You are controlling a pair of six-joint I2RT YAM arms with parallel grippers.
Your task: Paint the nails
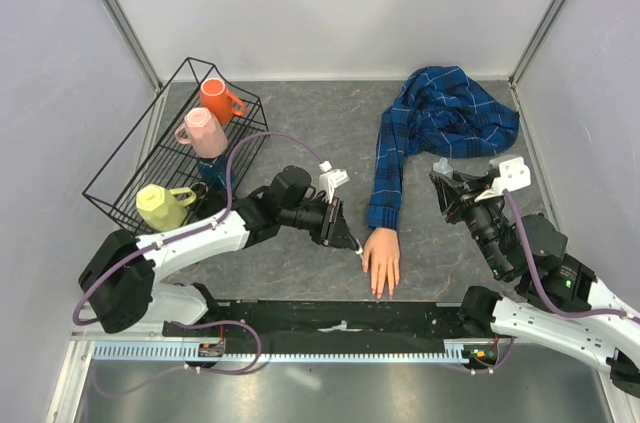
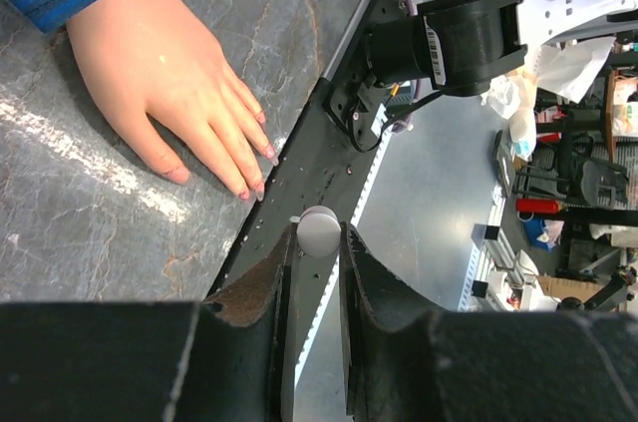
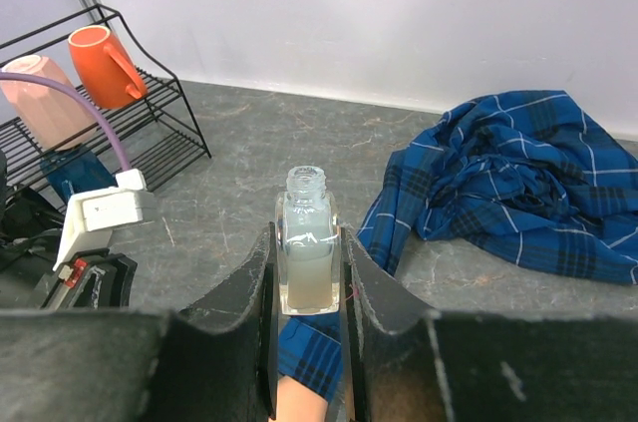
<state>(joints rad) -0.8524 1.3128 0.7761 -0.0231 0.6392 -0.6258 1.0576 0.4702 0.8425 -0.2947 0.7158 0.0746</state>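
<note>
The pale peach mannequin hand (image 1: 381,258) lies palm down near the table's front, its fingertip nails (image 1: 380,290) pointing at me, with a blue plaid sleeve (image 1: 385,178) behind it. In the left wrist view the hand (image 2: 159,73) is at upper left, and its nails (image 2: 261,153) look glossy pink. My left gripper (image 1: 350,240) is just left of the hand, shut on a round white cap (image 2: 319,230); any brush below it is hidden. My right gripper (image 1: 445,181) is right of the sleeve, shut on a small clear uncapped bottle (image 3: 307,252) of pale liquid, held upright.
A black wire rack (image 1: 130,158) at the left holds an orange mug (image 1: 218,98), a pink mug (image 1: 203,133) and a yellow mug (image 1: 162,205). The bunched plaid shirt (image 1: 455,113) lies at the back right. A black strip (image 1: 340,318) runs along the front edge.
</note>
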